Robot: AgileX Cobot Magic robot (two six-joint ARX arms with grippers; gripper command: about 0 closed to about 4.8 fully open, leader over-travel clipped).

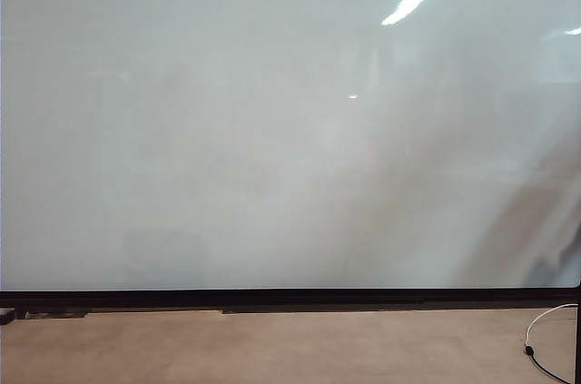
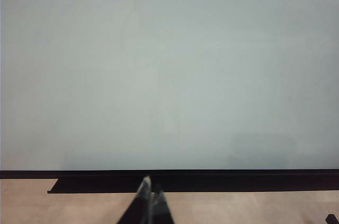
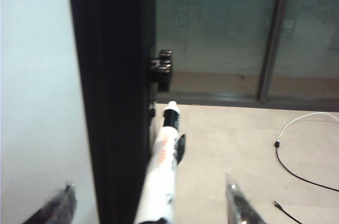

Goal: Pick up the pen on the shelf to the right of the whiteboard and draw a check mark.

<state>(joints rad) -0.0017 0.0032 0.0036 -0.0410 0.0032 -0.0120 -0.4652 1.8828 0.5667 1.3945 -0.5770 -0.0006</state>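
From my exterior cam the whiteboard point(image 1: 272, 130) fills basically the whole screen, glossy grey-white with ceiling light glare near the top, and its black bottom frame point(image 1: 290, 298) sits just above the tan floor point(image 1: 272, 348). A white cable point(image 1: 545, 325) curls on the floor at the far right. Neither arm shows up there.

The left gripper point(image 2: 149, 195) only pokes its fingertips into its wrist cam, pointing at the board's lower frame, tips pressed together with no gap I can see, nothing between them.

The right gripper point(image 3: 148, 203) is over at the board's right edge, its two fingertips spread wide. The pen point(image 3: 161, 173), white with a dark tip, sits between them alongside the black side frame point(image 3: 114, 97). Neither fingertip touches it.
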